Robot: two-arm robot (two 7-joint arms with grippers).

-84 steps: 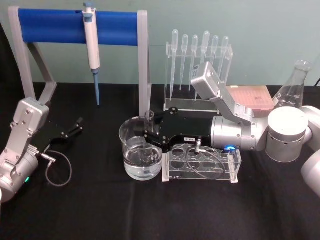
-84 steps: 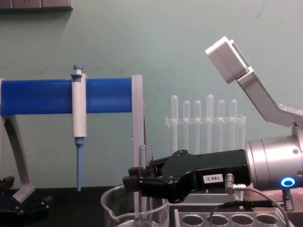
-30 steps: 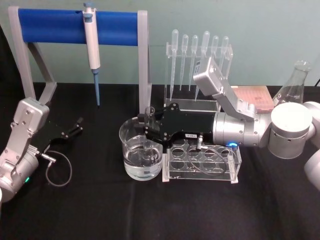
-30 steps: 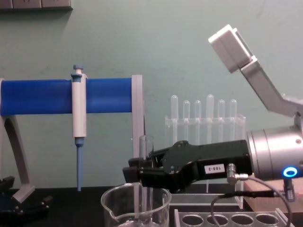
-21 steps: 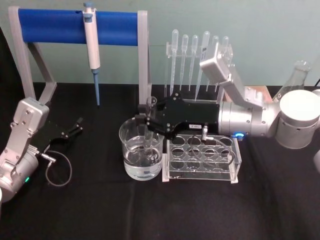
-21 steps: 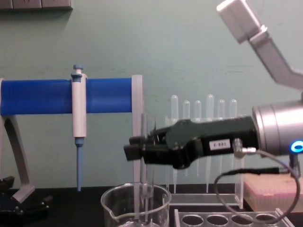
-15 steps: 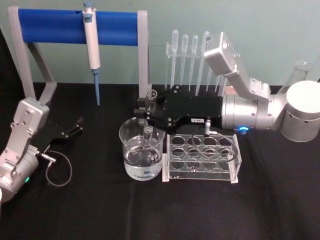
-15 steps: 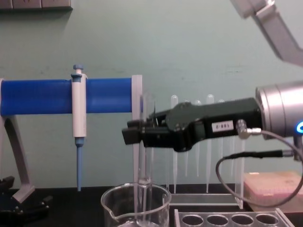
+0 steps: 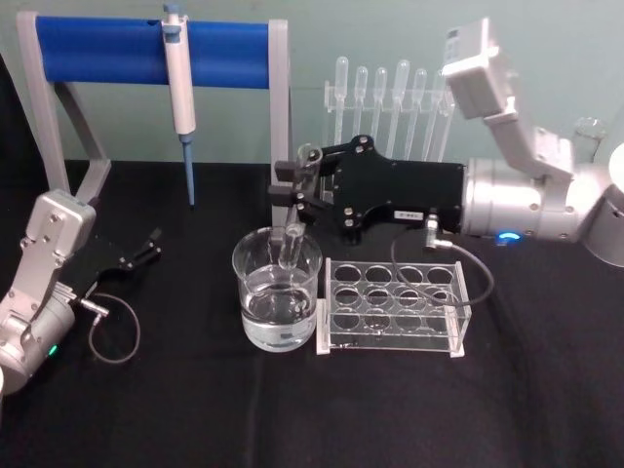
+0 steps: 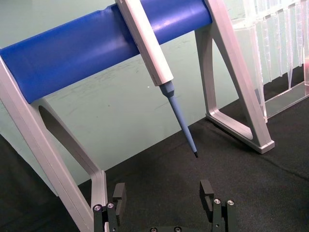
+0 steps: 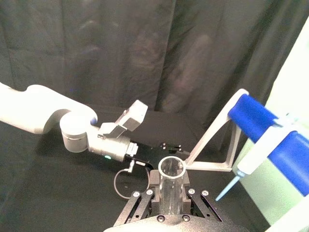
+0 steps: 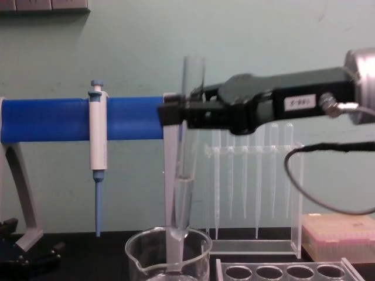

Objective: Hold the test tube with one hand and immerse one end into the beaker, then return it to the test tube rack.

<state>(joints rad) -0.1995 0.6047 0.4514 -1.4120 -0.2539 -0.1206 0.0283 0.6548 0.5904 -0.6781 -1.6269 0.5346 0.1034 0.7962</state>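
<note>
Clear glass, the test tube [image 9: 295,210] stands upright in the grip of the right hand [image 9: 292,187], whose two black fingers are closed on it a little below its open rim. In the chest view the tube [image 12: 186,152] hangs over the beaker [image 12: 168,256], its rounded bottom at about the level of the beaker's rolled rim; whether it dips just inside cannot be told. The right wrist view looks straight down the tube's open mouth [image 11: 172,168], with the fingers pressed to either side of it.

The beaker [image 9: 277,302] sits near the middle of the black counter [image 9: 292,419] and holds some clear liquid. Touching its right side is a clear tube rack [image 9: 395,308] with empty round holes. Behind, toward the back edge, a blue-barred stand [image 9: 146,54] carries a white-and-blue micropipette [image 9: 178,88], and a clear rack of thin pipettes [image 9: 385,97] stands to its right.

The left hand [image 10: 164,205] rests low near the counter's left edge, its fingers spread apart and holding nothing.
</note>
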